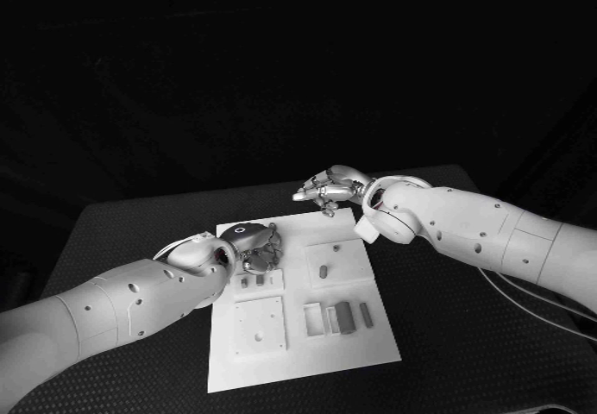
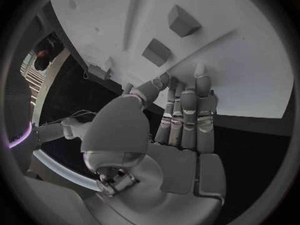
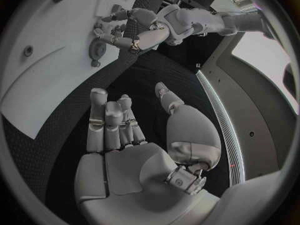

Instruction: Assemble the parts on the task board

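The white task board [image 1: 298, 345] is shown lying in the middle of the black worktop [image 1: 124, 233], its long side running away from the robot. Small grey parts are being carried on it: a row of upright blocks [image 1: 338, 316] near the board's right edge, two small pieces [image 1: 253, 280] on a raised plate nearer the left edge, and a slotted plate [image 1: 326, 261] beyond them.

The left robot hand [image 1: 255, 246] is being held over the far left corner of the board, its fingers curled downward close to the surface; whether anything is being gripped cannot be told from the head view. In the left wrist view the fingers [image 2: 187, 110] are being held bent and side by side, reaching toward the board's edge, with nothing seen between them and two blocks [image 2: 169, 35] standing apart on the board.

The right robot hand [image 1: 329, 190] is being held above the worktop just beyond the board's far edge. In the right wrist view its fingers [image 3: 109, 122] are being kept loosely extended, with the palm bare.
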`<state>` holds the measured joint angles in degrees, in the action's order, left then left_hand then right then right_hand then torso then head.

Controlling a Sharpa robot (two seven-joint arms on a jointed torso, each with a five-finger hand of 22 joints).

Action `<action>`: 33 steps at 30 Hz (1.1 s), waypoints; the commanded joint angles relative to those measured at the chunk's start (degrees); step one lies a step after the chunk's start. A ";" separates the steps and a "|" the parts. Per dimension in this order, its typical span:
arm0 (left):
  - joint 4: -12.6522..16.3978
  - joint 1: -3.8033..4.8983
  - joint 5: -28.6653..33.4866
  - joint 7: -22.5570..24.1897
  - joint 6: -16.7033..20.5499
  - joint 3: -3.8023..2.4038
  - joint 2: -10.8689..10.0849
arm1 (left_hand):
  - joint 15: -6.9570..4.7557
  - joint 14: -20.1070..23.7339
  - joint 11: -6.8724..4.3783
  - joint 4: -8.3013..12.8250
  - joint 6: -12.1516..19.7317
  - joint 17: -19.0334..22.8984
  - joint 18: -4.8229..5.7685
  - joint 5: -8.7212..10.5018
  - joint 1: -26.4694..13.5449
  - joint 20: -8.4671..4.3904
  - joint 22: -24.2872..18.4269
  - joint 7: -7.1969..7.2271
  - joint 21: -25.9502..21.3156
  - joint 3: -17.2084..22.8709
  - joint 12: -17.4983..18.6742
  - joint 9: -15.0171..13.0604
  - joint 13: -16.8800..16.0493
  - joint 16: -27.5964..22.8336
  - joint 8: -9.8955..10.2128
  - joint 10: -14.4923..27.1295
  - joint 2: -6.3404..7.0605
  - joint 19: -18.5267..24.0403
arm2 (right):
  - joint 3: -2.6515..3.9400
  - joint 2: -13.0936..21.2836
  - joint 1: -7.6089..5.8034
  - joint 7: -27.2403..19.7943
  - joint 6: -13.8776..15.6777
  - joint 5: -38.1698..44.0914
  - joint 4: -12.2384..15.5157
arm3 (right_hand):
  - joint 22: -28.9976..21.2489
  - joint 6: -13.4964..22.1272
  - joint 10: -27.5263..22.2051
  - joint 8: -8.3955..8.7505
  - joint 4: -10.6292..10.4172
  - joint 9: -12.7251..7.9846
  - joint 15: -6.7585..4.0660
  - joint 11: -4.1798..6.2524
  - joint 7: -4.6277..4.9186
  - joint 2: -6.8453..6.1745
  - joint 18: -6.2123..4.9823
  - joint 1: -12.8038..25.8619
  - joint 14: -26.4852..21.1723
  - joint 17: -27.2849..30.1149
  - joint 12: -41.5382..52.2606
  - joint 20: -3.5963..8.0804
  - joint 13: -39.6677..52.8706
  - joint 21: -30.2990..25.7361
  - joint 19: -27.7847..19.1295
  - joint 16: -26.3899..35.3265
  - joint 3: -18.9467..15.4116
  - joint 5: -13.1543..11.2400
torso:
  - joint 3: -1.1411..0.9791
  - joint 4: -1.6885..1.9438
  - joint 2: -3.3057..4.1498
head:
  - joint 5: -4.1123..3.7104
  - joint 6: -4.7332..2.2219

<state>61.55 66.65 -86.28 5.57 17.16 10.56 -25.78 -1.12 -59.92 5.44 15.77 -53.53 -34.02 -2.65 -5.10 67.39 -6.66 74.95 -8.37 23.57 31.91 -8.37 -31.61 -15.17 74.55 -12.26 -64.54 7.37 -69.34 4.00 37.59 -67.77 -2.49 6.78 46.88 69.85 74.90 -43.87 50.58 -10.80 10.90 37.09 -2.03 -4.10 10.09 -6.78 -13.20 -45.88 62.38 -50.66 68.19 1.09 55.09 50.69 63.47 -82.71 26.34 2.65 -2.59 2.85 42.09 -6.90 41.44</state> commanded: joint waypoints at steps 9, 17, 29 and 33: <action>-0.57 -0.19 -0.64 -0.11 -1.02 -0.01 0.50 | -0.05 -0.75 -0.17 -0.26 -0.67 -0.13 -3.80 -0.26 -0.12 -0.21 1.23 -0.08 0.89 0.16 0.25 0.32 -0.36 1.09 -0.43 -1.03 -1.25 -0.94 | 0.01 -0.08 0.02 -0.40 -0.28 0.14 0.15 | 0.94 0.08 -0.33 0.21 0.27 0.08 -0.08 -0.04 0.51 0.34 -1.80 0.02 -0.44 0.09 0.35 0.38 -0.06 -0.34 -0.17 -0.27 -0.11 0.11 | -0.03 0.04 0.00 | -0.11 0.11; -0.93 -0.19 -0.64 -0.17 -2.00 -0.01 0.89 | -0.02 -0.94 -0.14 -0.66 -0.71 -0.07 -3.92 -0.10 -0.75 -0.20 1.27 -0.35 1.23 0.02 0.46 0.56 -0.51 1.53 -0.48 -1.19 -1.59 -1.17 | 0.01 -0.13 0.02 -0.39 -0.29 0.14 0.14 | 0.94 0.08 -0.33 0.21 0.27 0.08 -0.08 -0.04 0.51 0.35 -1.80 0.04 -0.44 0.09 0.36 0.38 -0.07 -0.34 -0.17 -0.27 -0.12 0.11 | -0.01 0.04 -0.01 | -0.26 0.19; -1.96 -0.51 -2.61 -1.26 -2.43 0.03 1.63 | -0.45 -1.83 -0.58 -0.43 -1.69 0.02 -4.29 -0.05 -0.28 -0.51 1.31 -0.28 2.20 0.36 0.38 0.80 -1.00 2.52 -1.08 -2.39 -2.39 -2.08 | 0.01 -0.23 0.02 -0.39 -0.32 0.14 0.11 | 0.94 0.07 -0.33 0.21 0.28 0.08 -0.08 -0.04 0.51 0.35 -1.80 0.05 -0.44 0.09 0.37 0.38 -0.08 -0.34 -0.17 -0.28 -0.14 0.11 | -0.02 -0.03 0.01 | -0.35 0.33; -2.10 -0.51 -3.59 -1.71 -2.85 0.06 1.68 | -0.56 -2.01 -0.70 -0.26 -2.03 0.10 -4.30 -0.05 -0.11 -0.59 1.30 -0.14 2.39 0.47 0.33 0.84 -1.14 2.65 -1.27 -2.76 -2.45 -2.22 | 0.01 -0.22 0.02 -0.36 -0.30 0.14 0.14 | 0.94 0.07 -0.33 0.21 0.28 0.09 -0.08 -0.04 0.51 0.36 -1.80 0.05 -0.44 0.09 0.37 0.38 -0.09 -0.34 -0.17 -0.28 -0.14 0.11 | -0.03 0.02 0.00 | -0.39 0.36</action>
<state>59.69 66.59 -87.80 5.23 16.77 10.31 -24.22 -1.63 -61.45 4.64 15.39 -55.29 -33.95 -2.66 -5.09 67.09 -7.26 74.93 -8.47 25.74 32.16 -8.20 -30.84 -16.29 76.95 -13.27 -66.86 5.25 -71.18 4.00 37.42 -67.77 -2.49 6.77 46.88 69.89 74.91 -43.86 50.58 -10.80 10.90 37.10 -2.10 -4.10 10.09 -6.78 -13.20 -45.88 62.45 -50.67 68.32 1.10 55.10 50.69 63.23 -82.71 26.34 2.65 -2.59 2.84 42.09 -7.27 41.79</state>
